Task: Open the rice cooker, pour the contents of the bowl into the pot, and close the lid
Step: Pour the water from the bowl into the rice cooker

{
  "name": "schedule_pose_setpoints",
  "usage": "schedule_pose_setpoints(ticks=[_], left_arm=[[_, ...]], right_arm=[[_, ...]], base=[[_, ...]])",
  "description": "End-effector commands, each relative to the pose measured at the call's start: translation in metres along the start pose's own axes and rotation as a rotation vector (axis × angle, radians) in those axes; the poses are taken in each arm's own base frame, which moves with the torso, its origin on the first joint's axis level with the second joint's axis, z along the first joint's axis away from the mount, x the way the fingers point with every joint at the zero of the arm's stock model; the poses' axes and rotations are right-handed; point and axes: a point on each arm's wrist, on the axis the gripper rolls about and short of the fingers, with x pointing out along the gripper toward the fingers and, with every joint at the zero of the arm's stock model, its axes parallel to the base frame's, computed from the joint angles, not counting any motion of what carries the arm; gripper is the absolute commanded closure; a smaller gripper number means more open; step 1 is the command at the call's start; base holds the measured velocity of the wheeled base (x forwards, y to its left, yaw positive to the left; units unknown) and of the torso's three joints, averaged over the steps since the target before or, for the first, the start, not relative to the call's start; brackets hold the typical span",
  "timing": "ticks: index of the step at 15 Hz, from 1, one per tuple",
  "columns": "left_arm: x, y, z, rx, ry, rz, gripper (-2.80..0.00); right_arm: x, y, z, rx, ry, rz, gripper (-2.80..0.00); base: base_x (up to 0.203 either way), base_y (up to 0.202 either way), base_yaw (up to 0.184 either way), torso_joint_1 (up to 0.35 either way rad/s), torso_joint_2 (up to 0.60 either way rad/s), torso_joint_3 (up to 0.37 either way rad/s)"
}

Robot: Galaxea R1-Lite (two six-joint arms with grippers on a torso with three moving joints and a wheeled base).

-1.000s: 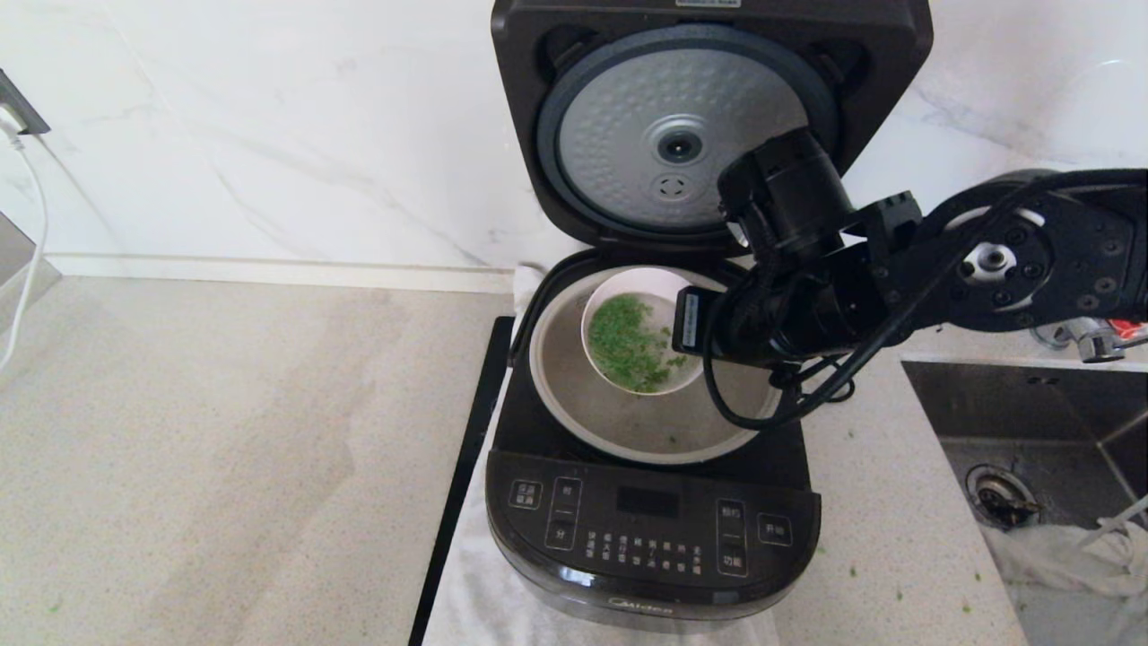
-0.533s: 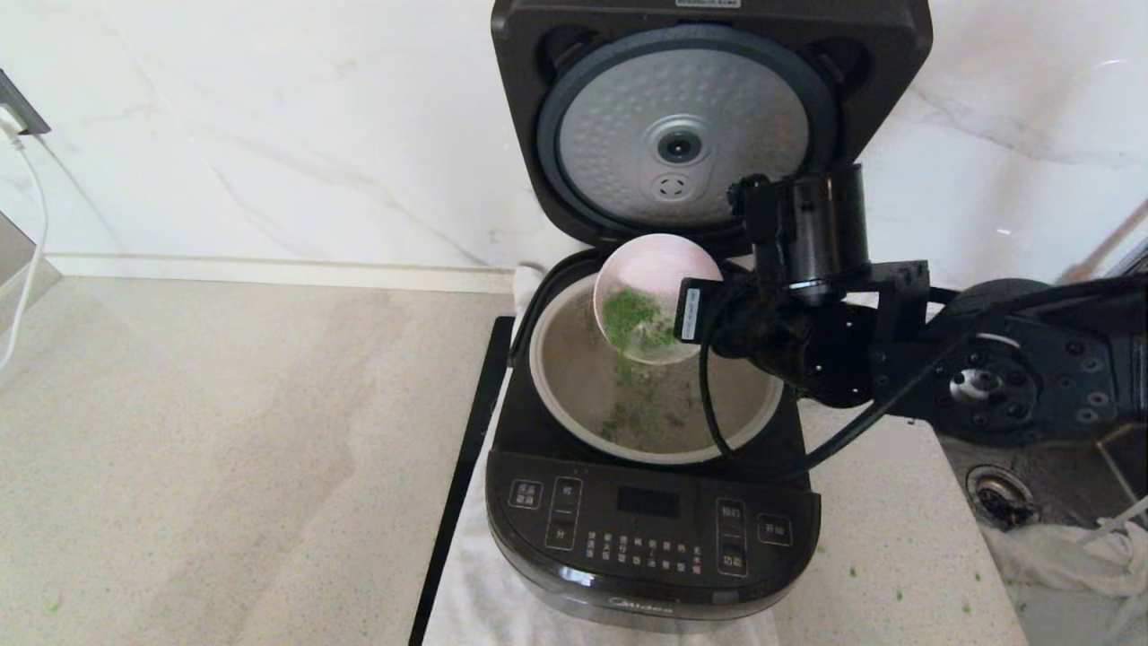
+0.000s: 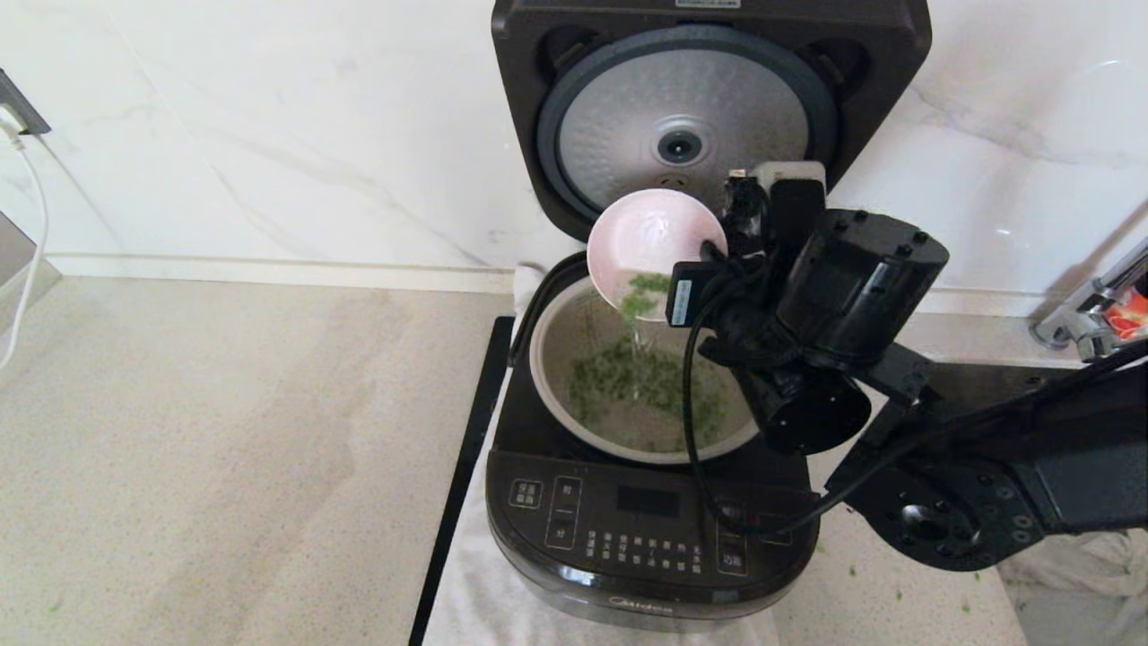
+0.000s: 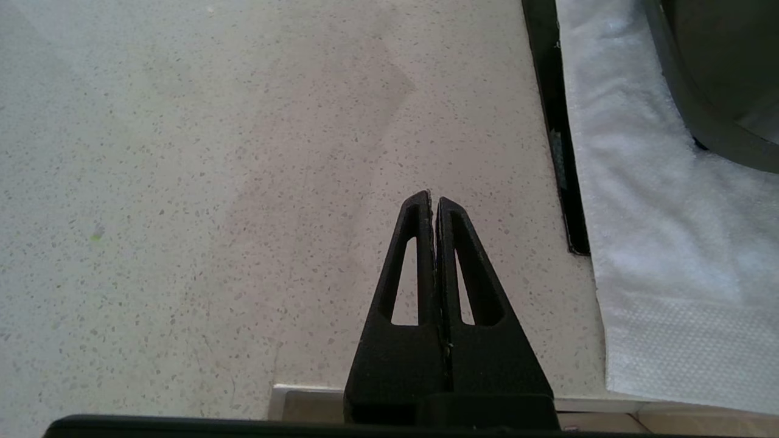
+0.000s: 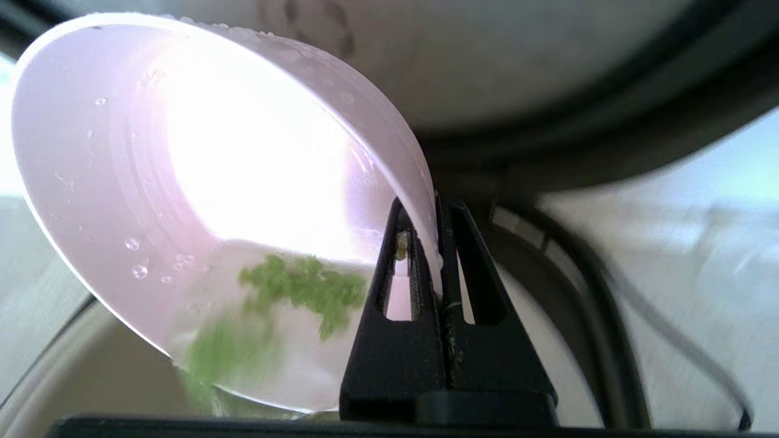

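Observation:
The black rice cooker [image 3: 650, 529] stands with its lid [image 3: 686, 126] raised, dimpled silver plate facing me. My right gripper [image 5: 426, 210] is shut on the rim of the pale pink bowl [image 3: 641, 247] [image 5: 201, 182], which is tipped steeply over the grey pot [image 3: 556, 368]. Green bits [image 5: 304, 286] and water stream from the bowl's low edge, and many green bits [image 3: 650, 381] lie in the pot. In the head view the wrist hides the gripping fingers. My left gripper [image 4: 433, 198] hovers shut over bare counter, left of the cooker.
A white towel [image 4: 645, 243] lies under the cooker, with a black strip [image 3: 462, 475] along its left edge. A tap [image 3: 1090, 309] stands at the far right behind my right arm. A white cable [image 3: 31, 242] hangs at the far left. Speckled counter [image 3: 224, 431] spreads left.
The bowl has gone from near level inside the pot's mouth to raised and steeply tipped. Most green bits have fallen into the pot. My right arm swung lower and rolled its wrist.

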Motion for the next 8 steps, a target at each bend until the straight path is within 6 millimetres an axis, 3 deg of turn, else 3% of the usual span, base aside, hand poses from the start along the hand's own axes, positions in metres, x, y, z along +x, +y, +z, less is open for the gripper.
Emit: schedule_pose_setpoints(ticks=[1,6,8], left_arm=[[0.000,0.000,0.000,0.000,0.000,0.000,0.00],[0.000,0.000,0.000,0.000,0.000,0.000,0.00],[0.000,0.000,0.000,0.000,0.000,0.000,0.00]], right_arm=[[0.000,0.005,-0.014,-0.017,-0.083,-0.010,0.00],[0.003,0.012,-0.041,-0.110,-0.170,-0.034,0.00],[-0.002,0.016,-0.033,-0.095,-0.185,-0.021,0.00]], base=[[0.000,0.000,0.000,0.000,0.00,0.000],[0.000,0.000,0.000,0.000,0.00,0.000],[0.000,0.000,0.000,0.000,0.00,0.000]])
